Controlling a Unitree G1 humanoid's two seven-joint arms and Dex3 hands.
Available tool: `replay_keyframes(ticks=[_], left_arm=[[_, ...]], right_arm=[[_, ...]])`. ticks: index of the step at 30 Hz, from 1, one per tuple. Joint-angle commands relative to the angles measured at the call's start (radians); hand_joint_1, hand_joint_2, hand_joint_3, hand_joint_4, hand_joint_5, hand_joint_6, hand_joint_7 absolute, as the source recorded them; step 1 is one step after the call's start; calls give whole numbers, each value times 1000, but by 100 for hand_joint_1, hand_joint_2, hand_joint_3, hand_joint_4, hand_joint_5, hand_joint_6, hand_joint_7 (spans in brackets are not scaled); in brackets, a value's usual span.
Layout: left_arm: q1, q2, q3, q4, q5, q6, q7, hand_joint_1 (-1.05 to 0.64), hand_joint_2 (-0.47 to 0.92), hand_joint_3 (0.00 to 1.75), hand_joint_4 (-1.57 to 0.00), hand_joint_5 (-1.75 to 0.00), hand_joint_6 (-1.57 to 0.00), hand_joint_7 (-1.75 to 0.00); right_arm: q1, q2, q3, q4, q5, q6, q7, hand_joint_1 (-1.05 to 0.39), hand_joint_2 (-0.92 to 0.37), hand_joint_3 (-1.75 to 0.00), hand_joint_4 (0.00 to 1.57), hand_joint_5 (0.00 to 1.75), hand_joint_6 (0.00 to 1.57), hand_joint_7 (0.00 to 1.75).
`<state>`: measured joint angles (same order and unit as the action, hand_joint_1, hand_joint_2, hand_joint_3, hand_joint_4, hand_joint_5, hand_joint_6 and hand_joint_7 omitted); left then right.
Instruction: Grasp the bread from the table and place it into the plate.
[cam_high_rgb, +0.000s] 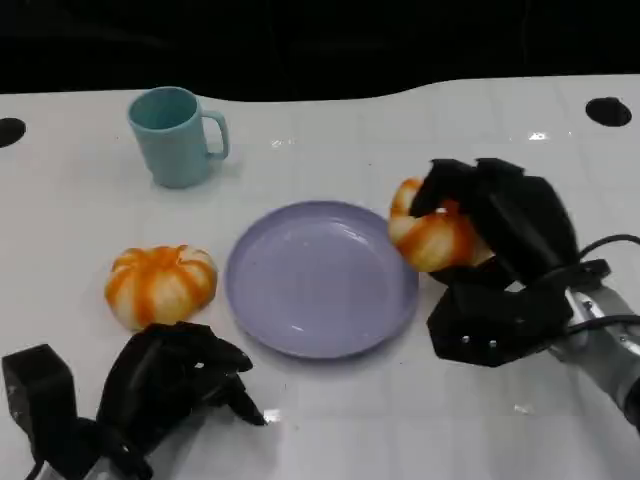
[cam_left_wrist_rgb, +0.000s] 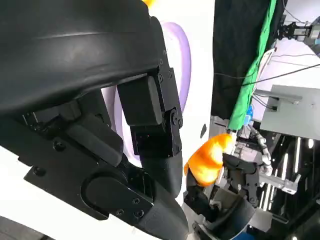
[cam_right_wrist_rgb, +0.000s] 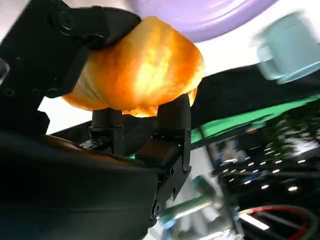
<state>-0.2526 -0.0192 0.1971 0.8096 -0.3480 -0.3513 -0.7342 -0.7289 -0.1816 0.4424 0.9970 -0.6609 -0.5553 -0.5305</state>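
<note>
Nearest: left hand (cam_high_rgb: 165, 385), idle above the table (cam_high_rgb: 330, 420) with fingers curled in on nothing, clear of the work; just beyond it a second bread (cam_high_rgb: 160, 284) lies untouched left of the plate (cam_high_rgb: 322, 277). Mid-field: right hand (cam_high_rgb: 500, 262), fingers clamped around the bread (cam_high_rgb: 432, 235), holds it at the plate's right rim, seemingly poised for placing. Farthest: teal mug (cam_high_rgb: 177, 135), upright, well apart.
</note>
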Motion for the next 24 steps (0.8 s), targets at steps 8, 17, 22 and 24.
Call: replay_keyframes(ticks=[8, 17, 22, 24], left_arm=[[17, 12, 1, -11, 5, -4, 10, -105, 74, 1, -157, -59, -157, -18], [20, 8, -5, -17, 9, -2, 21, -105, 73, 0, -157, -60, -157, -19], [22, 5, -8, -18, 13, -7, 23, -105, 74, 0, -157, -60, -157, -19], [23, 6, -10, -20, 16, -8, 26, -105, 74, 0, -157, -60, -157, -19]], right_arm=[[-72, 87, 50, 41, -36, -21, 44, -11, -29, -130, 97, 175, 76, 173], [-142, 161, 77, 140, -39, 2, 83, -14, -38, -114, 94, 175, 86, 130], [-151, 176, 74, 166, -37, 11, 94, -17, -43, -103, 88, 168, 96, 91], [-150, 177, 75, 165, -38, 17, 102, -23, -51, -81, 82, 146, 91, 72]])
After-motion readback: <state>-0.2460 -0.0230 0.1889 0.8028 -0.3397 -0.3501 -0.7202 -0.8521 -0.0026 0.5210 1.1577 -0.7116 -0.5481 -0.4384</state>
